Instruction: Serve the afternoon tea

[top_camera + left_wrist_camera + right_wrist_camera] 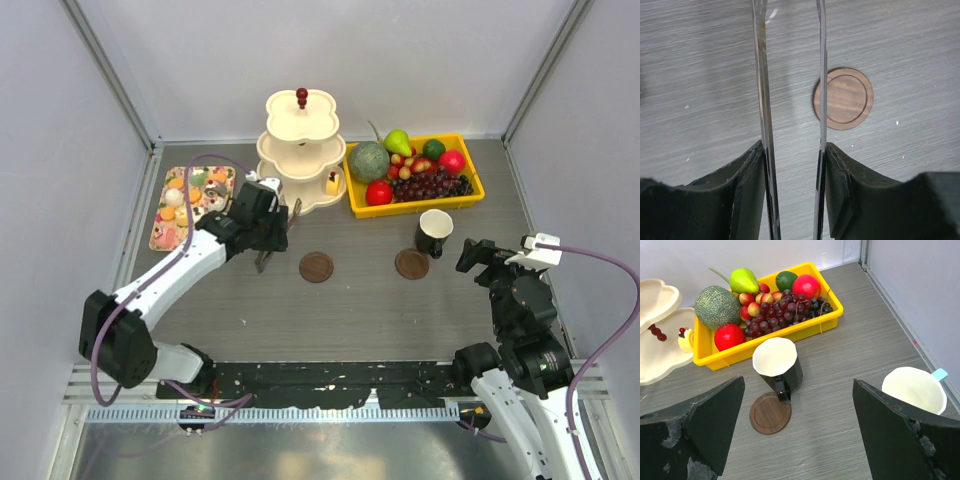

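My left gripper (268, 236) (792, 150) holds a pair of thin metal tongs (762, 90). The blades stand apart with nothing between them, tips pointing at the table beside the left coaster (316, 266) (843, 98). Small sweets (190, 200) lie on the flowered tray (160, 232) at the left. A yellow cake piece (332, 183) (686, 339) sits on the lowest tier of the cream stand (300, 150). The black mug (434, 232) (777, 364) stands just behind the right coaster (411, 263) (770, 413). My right gripper (478, 255) (797, 390) is open, empty, near that mug. A white mug (915, 389) stands to its right.
A yellow tray of fruit (412, 172) (770, 305) sits at the back right, next to the tiered stand. Grey walls close the table in at the back and on both sides. The right wall runs close to the white mug.
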Tool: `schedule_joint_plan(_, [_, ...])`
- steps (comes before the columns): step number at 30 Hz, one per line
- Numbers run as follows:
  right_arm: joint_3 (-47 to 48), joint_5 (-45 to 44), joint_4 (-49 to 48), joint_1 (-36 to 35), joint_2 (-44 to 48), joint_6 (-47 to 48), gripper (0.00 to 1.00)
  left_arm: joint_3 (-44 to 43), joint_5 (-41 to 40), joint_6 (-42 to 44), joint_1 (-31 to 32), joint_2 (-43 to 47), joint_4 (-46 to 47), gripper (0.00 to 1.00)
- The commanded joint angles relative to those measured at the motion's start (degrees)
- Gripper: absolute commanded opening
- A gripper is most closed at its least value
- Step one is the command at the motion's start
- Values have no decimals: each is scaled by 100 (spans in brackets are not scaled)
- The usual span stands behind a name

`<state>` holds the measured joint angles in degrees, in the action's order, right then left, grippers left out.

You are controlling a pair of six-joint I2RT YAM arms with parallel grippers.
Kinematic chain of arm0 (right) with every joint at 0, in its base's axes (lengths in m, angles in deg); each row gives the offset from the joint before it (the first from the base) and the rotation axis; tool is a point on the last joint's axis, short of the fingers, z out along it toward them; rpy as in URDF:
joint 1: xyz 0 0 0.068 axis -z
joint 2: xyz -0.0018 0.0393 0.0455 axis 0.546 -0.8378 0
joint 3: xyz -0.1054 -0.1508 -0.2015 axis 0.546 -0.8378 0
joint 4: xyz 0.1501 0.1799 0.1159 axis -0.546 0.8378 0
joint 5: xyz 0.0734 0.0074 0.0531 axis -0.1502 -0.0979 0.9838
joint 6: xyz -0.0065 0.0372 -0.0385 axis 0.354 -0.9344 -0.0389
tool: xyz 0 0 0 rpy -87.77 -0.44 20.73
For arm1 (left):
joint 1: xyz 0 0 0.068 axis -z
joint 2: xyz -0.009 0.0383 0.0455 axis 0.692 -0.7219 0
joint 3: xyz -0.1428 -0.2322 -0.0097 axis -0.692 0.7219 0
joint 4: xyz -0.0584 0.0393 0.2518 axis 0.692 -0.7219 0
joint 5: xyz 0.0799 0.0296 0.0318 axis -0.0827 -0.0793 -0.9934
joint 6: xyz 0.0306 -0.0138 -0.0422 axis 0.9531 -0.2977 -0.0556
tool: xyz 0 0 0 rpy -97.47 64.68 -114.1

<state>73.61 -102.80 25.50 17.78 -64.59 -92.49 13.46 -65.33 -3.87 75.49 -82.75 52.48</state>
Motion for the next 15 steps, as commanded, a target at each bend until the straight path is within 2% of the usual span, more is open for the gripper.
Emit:
schedule_joint_plan(1, [-3, 21, -232, -24, -9, 28, 96, 79, -433, -172, -357, 680, -510, 50])
schedule_joint_plan(9, [32, 100, -179, -25, 0, -43, 96, 351, -601, -207, -1236, 1489, -1240, 50])
schedule_joint_plan(15, [585, 21, 277, -33, -255, -8, 96, 422, -645, 39, -2000, 1797, -1609, 50])
